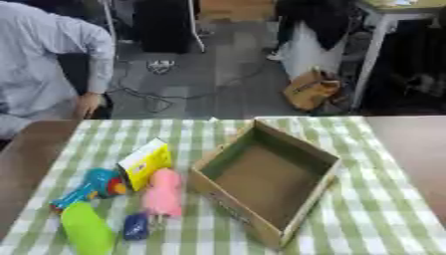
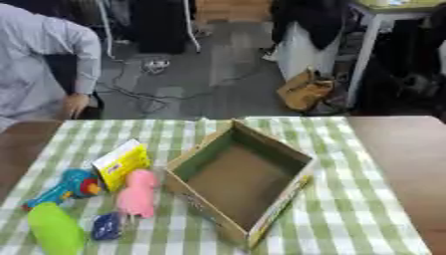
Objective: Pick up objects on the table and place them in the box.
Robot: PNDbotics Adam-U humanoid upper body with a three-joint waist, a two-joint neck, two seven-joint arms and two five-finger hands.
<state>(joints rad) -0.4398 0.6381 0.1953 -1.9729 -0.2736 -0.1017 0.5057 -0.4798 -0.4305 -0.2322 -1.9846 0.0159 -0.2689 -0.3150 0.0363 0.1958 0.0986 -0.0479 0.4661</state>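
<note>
Neither of your hands shows in either view. The empty cardboard box (image 1: 266, 179) sits mid-tabletop; left of it lie a yellow carton (image 1: 146, 162), pink toy (image 1: 163, 193), green object (image 1: 87, 229).

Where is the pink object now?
The pink object lies on the table's left side, between the yellow box and the cardboard box, beside a small blue item.

I can't read the print on the yellow packet (image 1: 146, 162). The small dark blue thing (image 1: 136, 226) near the table's (image 1: 383, 209) front edge stays a blur. The green object (image 1: 87, 230) is clipped at the bottom.
</note>
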